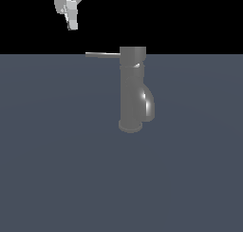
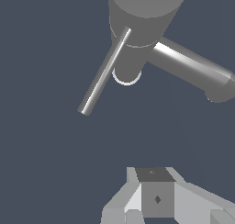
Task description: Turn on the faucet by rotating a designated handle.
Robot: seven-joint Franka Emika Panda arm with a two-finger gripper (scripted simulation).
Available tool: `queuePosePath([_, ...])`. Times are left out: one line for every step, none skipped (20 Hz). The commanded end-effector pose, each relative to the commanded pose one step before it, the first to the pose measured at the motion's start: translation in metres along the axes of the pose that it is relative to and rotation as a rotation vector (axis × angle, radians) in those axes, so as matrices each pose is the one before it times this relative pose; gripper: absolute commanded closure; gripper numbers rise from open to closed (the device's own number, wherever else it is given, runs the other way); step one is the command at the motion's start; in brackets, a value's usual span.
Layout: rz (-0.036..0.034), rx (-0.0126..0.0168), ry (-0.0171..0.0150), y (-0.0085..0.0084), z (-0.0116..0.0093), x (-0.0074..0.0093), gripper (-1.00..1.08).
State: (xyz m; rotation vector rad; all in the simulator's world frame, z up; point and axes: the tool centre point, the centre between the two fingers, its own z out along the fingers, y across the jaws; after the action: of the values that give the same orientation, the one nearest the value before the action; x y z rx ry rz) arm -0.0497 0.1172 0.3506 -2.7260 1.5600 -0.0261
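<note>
The faucet [image 1: 132,88] stands upright in the middle of the exterior view, a grey cylinder with a round base flange [image 1: 130,127] and a shiny curved spout [image 1: 148,102] on the exterior view's right. The handle [image 1: 102,54], a thin flat bar, sticks out level from the top cap toward the exterior view's left. My gripper [image 1: 72,25] hangs above and a little left of the handle's tip, apart from it, fingers together and empty. The wrist view shows the handle [image 2: 104,72], the cap [image 2: 147,12], the spout [image 2: 193,67] and my gripper [image 2: 156,191] short of the handle's free end.
The faucet stands on a flat dark blue-grey surface [image 1: 57,155] that fills the lower part of the exterior view. Behind it the background is black. Nothing else shows.
</note>
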Motion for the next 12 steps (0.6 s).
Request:
queuePosePath([0.05227, -0.00043, -0.00164, -0.01144, 0.00752, 0.00591, 1.08])
queuePosePath([0.02053, -0.00043, -0.00058, -0.00452, 0.00298, 0.00236, 1.08])
queuePosePath([0.02066, -0.00046, -0.00055, -0.00455, 0.003, 0.00239, 1.08])
queuePosePath([0.02083, -0.00049, -0.00053, -0.00458, 0.00302, 0.00242, 1.08])
queuePosePath([0.02101, -0.00052, -0.0005, -0.00462, 0.00305, 0.00245, 1.08])
queuePosePath([0.02125, -0.00055, -0.00047, -0.00466, 0.00308, 0.0025, 1.08])
queuePosePath([0.02149, -0.00058, -0.00045, -0.00472, 0.00312, 0.00253, 1.08])
queuePosePath([0.02179, -0.00062, -0.00042, -0.00478, 0.00316, 0.00258, 1.08])
queuePosePath([0.02207, -0.00065, -0.0004, -0.00484, 0.0032, 0.00263, 1.08])
queuePosePath([0.02171, -0.00065, -0.00037, -0.00476, 0.00314, 0.0026, 1.08])
queuePosePath([0.02096, -0.00064, -0.00034, -0.0046, 0.00301, 0.00252, 1.08])
queuePosePath([0.02018, -0.00063, -0.00032, -0.00443, 0.00289, 0.00244, 1.08])
